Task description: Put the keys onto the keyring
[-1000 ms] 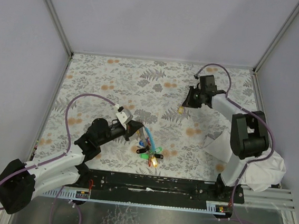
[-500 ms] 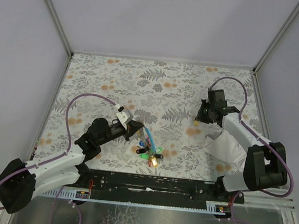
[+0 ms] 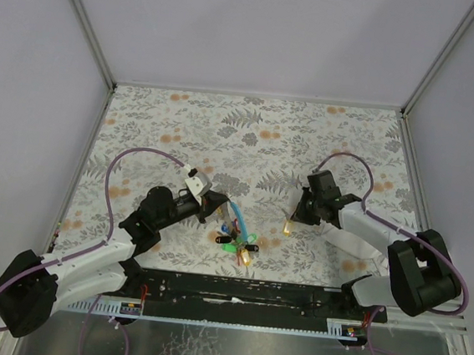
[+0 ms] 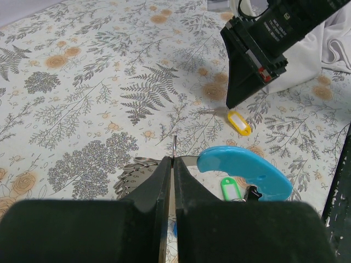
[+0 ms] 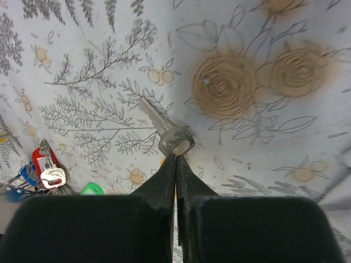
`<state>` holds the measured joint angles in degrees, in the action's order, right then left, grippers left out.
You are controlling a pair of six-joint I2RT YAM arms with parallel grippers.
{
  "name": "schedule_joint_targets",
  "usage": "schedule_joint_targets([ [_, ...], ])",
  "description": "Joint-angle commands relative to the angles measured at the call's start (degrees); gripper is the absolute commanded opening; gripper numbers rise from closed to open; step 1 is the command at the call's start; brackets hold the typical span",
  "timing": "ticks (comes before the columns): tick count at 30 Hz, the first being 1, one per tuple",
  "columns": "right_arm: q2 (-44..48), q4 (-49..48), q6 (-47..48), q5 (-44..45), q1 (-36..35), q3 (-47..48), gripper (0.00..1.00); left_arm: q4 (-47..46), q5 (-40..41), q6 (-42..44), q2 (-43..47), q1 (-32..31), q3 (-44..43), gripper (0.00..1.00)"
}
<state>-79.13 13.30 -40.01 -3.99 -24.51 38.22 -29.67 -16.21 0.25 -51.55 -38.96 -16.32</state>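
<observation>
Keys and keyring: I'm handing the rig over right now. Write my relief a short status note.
Left gripper: shut on what looks like the keyring, with the blue strap and bunched keys beside it.
Right gripper: shut on the loose key, its yellow tag dangling, apart from the bunch on its left.
Done: both grasped.
Left: bring the loose key across and thread it onto the keyring.

The left gripper (image 3: 216, 211) touches the bunched keys (image 3: 235, 239); near them, the right gripper (image 3: 292, 220) has a yellow key (image 3: 287, 228) at its tip.
</observation>
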Motion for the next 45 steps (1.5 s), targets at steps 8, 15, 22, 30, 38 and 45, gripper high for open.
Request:
schedule_joint_targets([
  [8,0.02,-3.25,-2.16,-3.52,-5.15,0.19,0.23,1.02,-0.62,0.0,-1.08,-0.24,-2.05,0.0],
  [15,1.79,4.11,5.8,-5.33,-5.24,0.65,0.5,1.06,-0.82,-0.07,-1.79,-0.24,-2.31,0.0],
  [22,2.18,1.69,5.66,-9.4,-6.12,-3.36,0.5,0.86,-0.03,-0.18,-0.95,-0.24,-1.94,0.0],
  [30,-4.85,-9.96,0.73,-11.84,-10.13,-3.7,0.44,0.94,0.72,-0.23,-0.21,-0.24,-1.58,0.0],
  [38,-14.01,-11.97,7.02,-10.33,-10.82,8.08,0.45,1.03,1.42,-0.19,1.09,-0.24,-1.27,0.0],
  [45,-13.11,2.7,23.67,-7.85,-10.82,18.13,0.54,1.19,2.26,-0.23,2.57,-0.24,-0.87,0.0],
])
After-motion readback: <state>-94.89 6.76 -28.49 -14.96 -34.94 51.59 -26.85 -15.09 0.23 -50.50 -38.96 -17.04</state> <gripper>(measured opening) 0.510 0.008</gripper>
